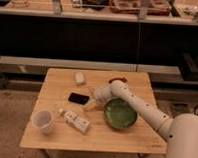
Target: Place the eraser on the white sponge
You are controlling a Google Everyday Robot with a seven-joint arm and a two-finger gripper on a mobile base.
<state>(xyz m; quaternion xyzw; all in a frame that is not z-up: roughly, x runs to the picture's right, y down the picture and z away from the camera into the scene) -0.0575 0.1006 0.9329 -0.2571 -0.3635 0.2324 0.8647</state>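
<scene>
While the eraser (79,98) lies flat on the tabletop (52,91), the tool (93,98) hangs just beside it, toward the bowl (119,113); it stands about three quarters open and is closing.

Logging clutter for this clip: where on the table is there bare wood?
Bare: the left strip between white sponge and cup; the front edge below tube and green bowl; the far right corner. Crowded: the centre, where the gripper hangs beside the eraser.
</scene>
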